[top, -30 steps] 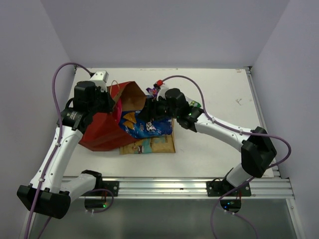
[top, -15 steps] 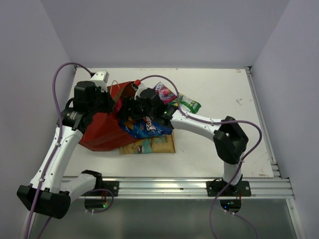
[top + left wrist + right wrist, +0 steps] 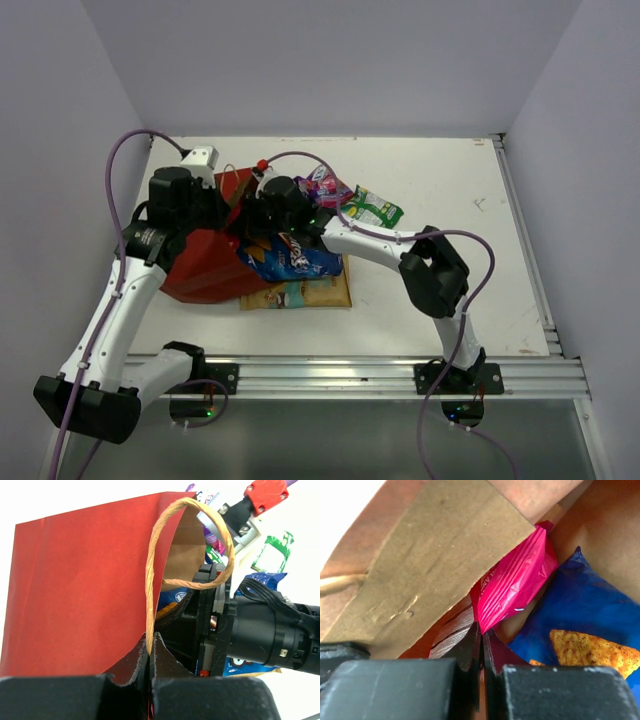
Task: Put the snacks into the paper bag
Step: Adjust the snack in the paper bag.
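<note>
The paper bag (image 3: 200, 265) lies on its side at the 9 o'clock side of the table (image 3: 450, 180), red wall up and brown mouth turned toward 3 o'clock. It has not shifted in the last second, but the right arm has. Its wrist stood outside the mouth a second ago; it has since pushed toward 9 o'clock and now sits in the opening, with the elbow folded in close behind. The right gripper (image 3: 481, 630) is clenched on a corner of the pink-red packet (image 3: 512, 587), which its wrist view shows already under the bag's brown inner wall. I judge this packet only just gripped, where it lay in the bag's mouth. The left gripper (image 3: 149, 650) is pinched shut on the bag's rim at the root of a tan loop handle (image 3: 150, 580), holding the mouth open.

The bag's paper looks stiff and creased, its flap sagging over the contents. The blue-white packet (image 3: 295, 258) is glossy and crinkled, printed with a chip — part of it in the mouth, the rest spilling out toward 4 o'clock. The tan-gold packet (image 3: 310, 292) lies flat on the table under it at 6 o'clock, outside the bag. Now that the arm has moved in, the green packet (image 3: 375, 208) and the purple-pink packet (image 3: 325, 187) show clear of it at the bag's 2 o'clock, both on the table and not yet packed
</note>
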